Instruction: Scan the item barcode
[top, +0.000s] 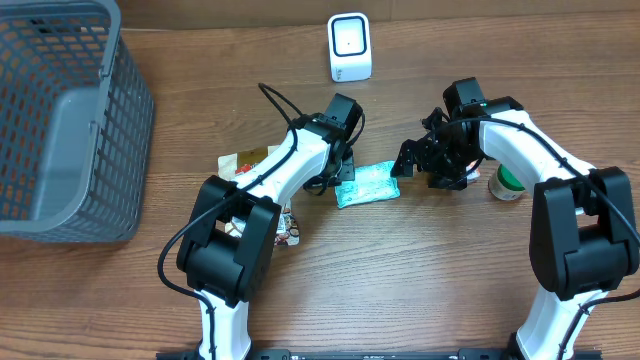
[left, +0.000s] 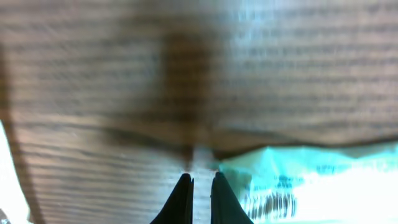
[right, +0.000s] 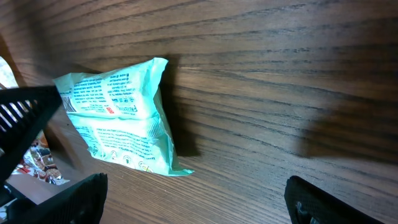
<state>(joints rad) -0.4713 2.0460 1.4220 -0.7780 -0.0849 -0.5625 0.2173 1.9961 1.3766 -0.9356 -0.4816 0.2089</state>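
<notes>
The item is a teal and white packet (top: 367, 184) lying flat on the wooden table between both arms. In the left wrist view the packet (left: 311, 180) lies just right of my left gripper (left: 200, 186), and a barcode (left: 273, 202) shows on it, blurred. That gripper (top: 343, 168) is shut, tips down at the packet's left edge, with only table showing in the thin gap. My right gripper (top: 412, 165) stands open just right of the packet. In its own view the right gripper (right: 199, 205) has the packet (right: 121, 115) ahead and to the left, apart from both fingers.
A white barcode scanner (top: 349, 47) stands at the back centre. A grey mesh basket (top: 60, 120) fills the far left. Snack packets (top: 246, 160) lie under the left arm, another (top: 289, 228) nearer the front. A green and white round item (top: 508, 183) sits under the right arm.
</notes>
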